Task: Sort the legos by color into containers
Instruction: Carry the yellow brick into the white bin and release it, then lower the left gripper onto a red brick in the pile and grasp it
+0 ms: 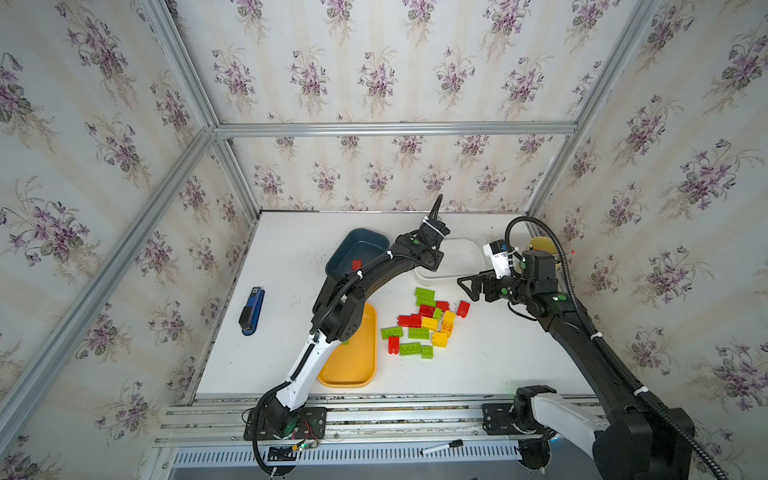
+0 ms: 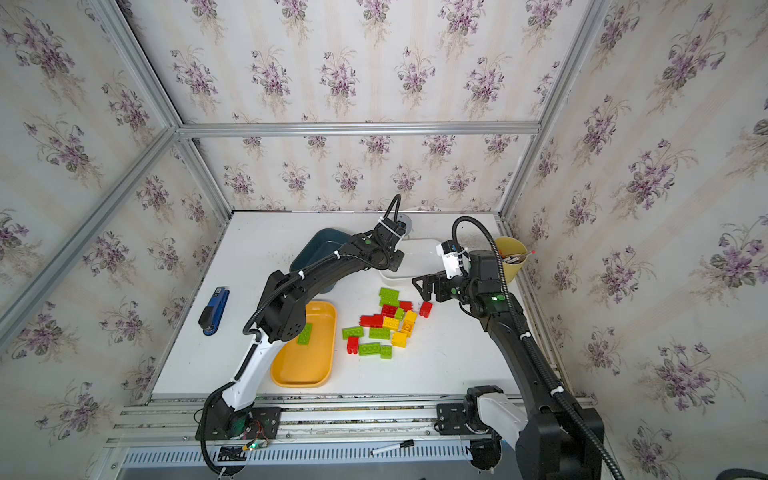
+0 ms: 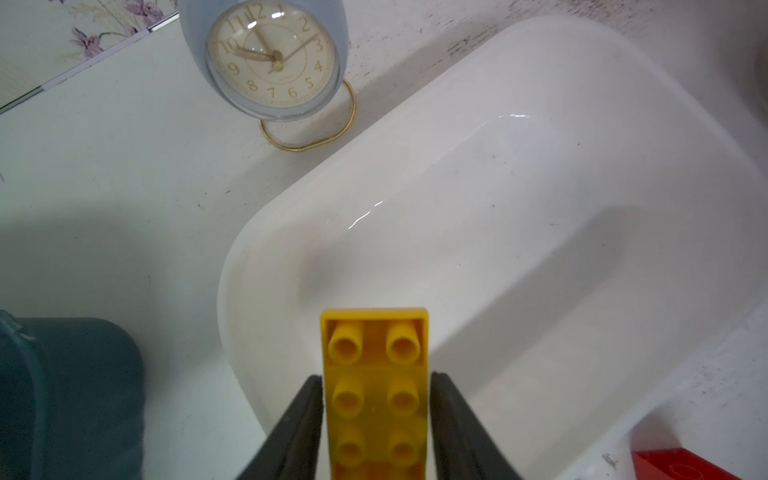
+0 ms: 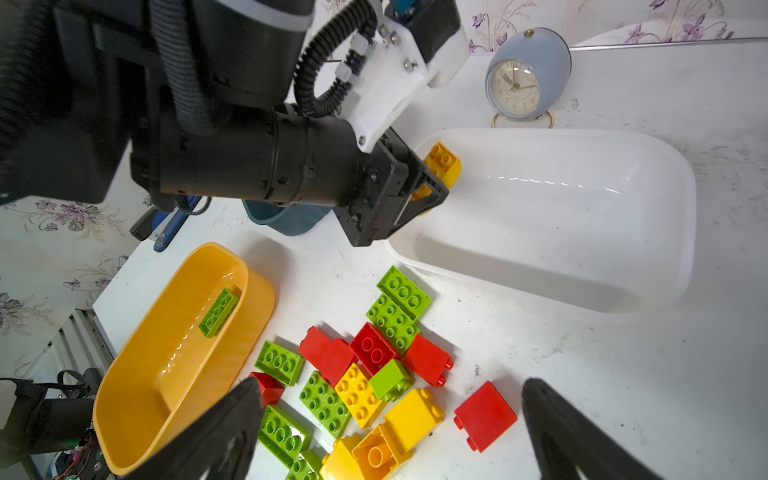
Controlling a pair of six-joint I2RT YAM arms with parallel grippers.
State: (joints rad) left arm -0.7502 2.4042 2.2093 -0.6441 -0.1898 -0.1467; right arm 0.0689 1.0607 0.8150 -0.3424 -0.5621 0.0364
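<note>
My left gripper hangs over the near end of the white container, which has nothing lying in it. An oblong yellow lego sits between its jaws, with a thin gap showing on each side. The right wrist view shows that lego sticking out over the white rim. My right gripper stands wide open above the loose pile of red, green and yellow legos, with a lone red lego between its fingers' span. The dark blue-grey container holds a red lego. The yellow-orange container holds a green lego.
A blue-grey clock stands at the back beside the white container. A round yellow pen cup sits at the back right, behind the right wrist. A blue stapler lies at the left. A marker rests on the front rail.
</note>
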